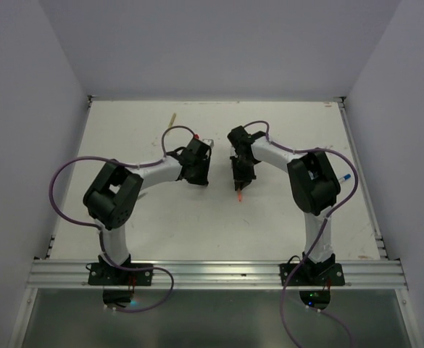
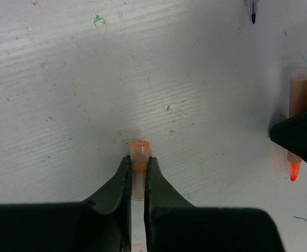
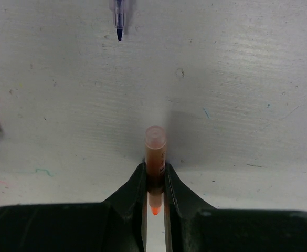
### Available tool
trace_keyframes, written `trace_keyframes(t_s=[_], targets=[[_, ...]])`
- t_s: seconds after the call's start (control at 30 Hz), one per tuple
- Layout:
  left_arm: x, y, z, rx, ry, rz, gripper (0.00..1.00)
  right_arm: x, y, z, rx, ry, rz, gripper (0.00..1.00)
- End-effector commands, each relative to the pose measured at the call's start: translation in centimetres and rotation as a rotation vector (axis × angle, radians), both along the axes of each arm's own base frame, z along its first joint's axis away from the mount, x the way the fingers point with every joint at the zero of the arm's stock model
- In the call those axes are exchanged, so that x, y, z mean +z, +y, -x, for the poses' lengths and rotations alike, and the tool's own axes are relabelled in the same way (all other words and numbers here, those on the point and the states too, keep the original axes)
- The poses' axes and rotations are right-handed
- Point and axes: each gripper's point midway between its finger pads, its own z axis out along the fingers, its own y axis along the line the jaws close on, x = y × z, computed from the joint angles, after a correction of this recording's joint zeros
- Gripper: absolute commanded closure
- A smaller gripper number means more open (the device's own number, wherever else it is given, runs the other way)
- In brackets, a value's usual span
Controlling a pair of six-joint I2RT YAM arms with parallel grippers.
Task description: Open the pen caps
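My left gripper [image 2: 138, 164] has its jaws narrowed on the pale-orange cap [image 2: 139, 149], held apart from the orange pen [image 3: 155, 143]. My right gripper [image 3: 155, 169] clamps that pen's barrel, so its tip stays bared.

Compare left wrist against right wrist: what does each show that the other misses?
Left wrist only: the pale-orange cap, off its pen and pinched in the left gripper. Right wrist only: the right gripper seen from behind, both fingers shut on the orange pen; the left wrist catches just one dark edge of that gripper. Both: the orange pen with its bare tip, the blue pen tip and the scuffed white table.
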Motion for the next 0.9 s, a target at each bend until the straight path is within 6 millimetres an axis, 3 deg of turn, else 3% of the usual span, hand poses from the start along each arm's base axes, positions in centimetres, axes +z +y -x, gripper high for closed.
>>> trace_keyframes(t_s=[0.0, 0.4, 0.57, 0.87], targets=[[-3.4, 2.9, 2.5, 0.003, 0.110, -0.152, 0.95, 0.0, 1.7, -1.1, -0.019, -0.034, -0.035, 1.00], [-4.9, 4.0, 3.8, -0.002, 0.175, -0.205, 0.79, -0.9, 2.1, 0.0, -0.026, 0.003, -0.057, 0.89], [-5.7, 4.4, 4.3, 0.002, 0.202, -0.224, 0.70, -1.2, 2.2, 0.1, -0.026, 0.012, -0.062, 0.78], [-6.1, 4.8, 4.3, 0.015, 0.210, -0.218, 0.66, -1.3, 2.2, 0.2, -0.017, 0.016, -0.060, 0.63]])
